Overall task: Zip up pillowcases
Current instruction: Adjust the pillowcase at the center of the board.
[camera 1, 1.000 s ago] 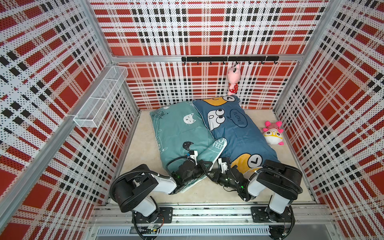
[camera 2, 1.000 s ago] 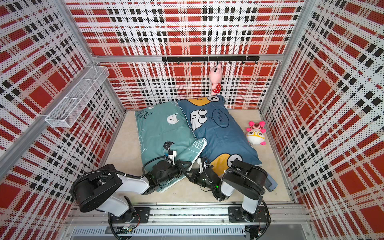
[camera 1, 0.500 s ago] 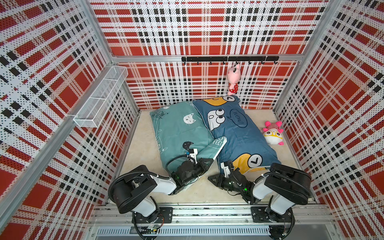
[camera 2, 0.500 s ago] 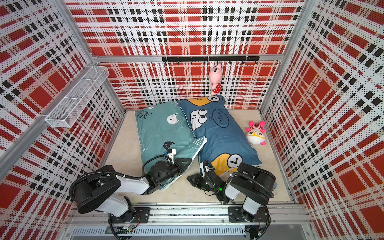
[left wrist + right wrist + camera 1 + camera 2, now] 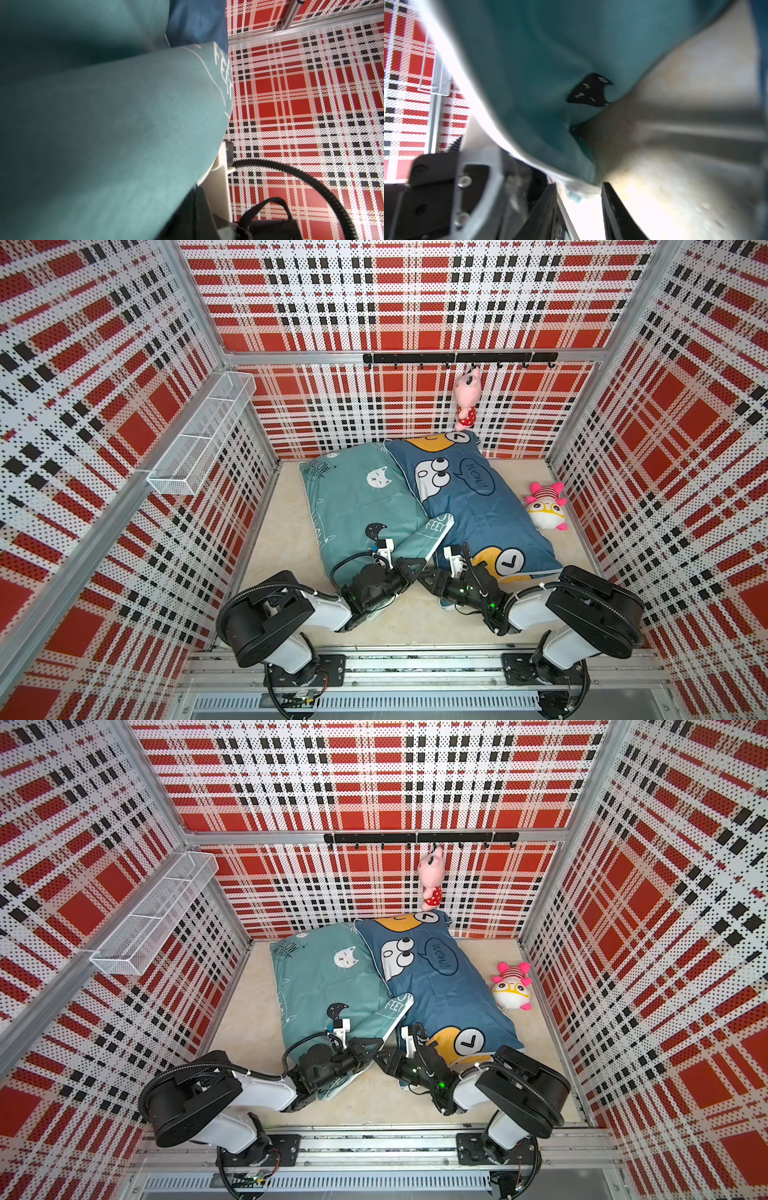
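Note:
Two pillowcases lie side by side on the beige floor in both top views. The teal one [image 5: 353, 497] [image 5: 316, 977] has cat faces; the dark blue one [image 5: 478, 514] [image 5: 440, 990] overlaps its right edge. My left gripper [image 5: 417, 564] [image 5: 374, 1042] is shut on the teal pillowcase's near right edge, and teal fabric [image 5: 104, 124] covers its jaws in the left wrist view. My right gripper [image 5: 424, 578] [image 5: 380, 1056] faces it tip to tip. The right jaws [image 5: 578, 186] stand apart, with the teal corner [image 5: 539, 62] hanging just at their tips, not pinched.
A pink plush [image 5: 466, 398] hangs from the black hook rail [image 5: 457, 357] on the back wall. Another plush [image 5: 544, 508] lies on the floor right of the blue pillowcase. A white wire basket [image 5: 203, 435] is fixed to the left wall. Plaid walls close three sides.
My right gripper has opened and let go of the teal edge. It drew back toward the near side, then came up to the left gripper again. The teal corner flap lies almost as before.

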Controlling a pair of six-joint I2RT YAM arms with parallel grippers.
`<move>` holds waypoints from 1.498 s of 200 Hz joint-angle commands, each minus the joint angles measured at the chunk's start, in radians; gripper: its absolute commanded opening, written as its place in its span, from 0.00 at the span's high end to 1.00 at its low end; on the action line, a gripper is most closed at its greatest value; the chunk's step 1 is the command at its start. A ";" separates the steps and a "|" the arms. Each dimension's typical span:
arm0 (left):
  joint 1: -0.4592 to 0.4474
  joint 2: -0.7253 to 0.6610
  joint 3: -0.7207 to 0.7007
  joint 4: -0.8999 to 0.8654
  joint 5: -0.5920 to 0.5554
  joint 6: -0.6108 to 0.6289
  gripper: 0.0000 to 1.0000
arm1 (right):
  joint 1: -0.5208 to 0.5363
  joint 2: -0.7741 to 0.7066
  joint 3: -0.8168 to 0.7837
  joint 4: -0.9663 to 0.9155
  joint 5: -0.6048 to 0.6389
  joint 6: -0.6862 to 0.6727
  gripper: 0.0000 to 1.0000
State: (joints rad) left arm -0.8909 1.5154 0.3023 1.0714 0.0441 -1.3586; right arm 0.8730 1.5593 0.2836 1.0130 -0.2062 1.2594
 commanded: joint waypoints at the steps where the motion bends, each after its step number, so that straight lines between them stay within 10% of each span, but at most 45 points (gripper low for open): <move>1: -0.009 -0.019 -0.006 0.028 0.007 0.001 1.00 | -0.020 0.012 0.016 -0.009 -0.023 -0.037 0.61; 93: -0.005 -0.026 0.005 0.028 0.009 0.001 1.00 | -0.014 0.096 -0.054 0.092 -0.017 0.027 1.00; 299: -0.034 0.134 0.121 0.099 0.012 -0.011 1.00 | 0.187 0.305 -0.114 0.364 0.127 0.198 1.00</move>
State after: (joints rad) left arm -0.9230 1.6512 0.3706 1.0180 0.0753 -1.3655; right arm 1.0096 1.8122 0.1909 1.3499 -0.0250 1.4090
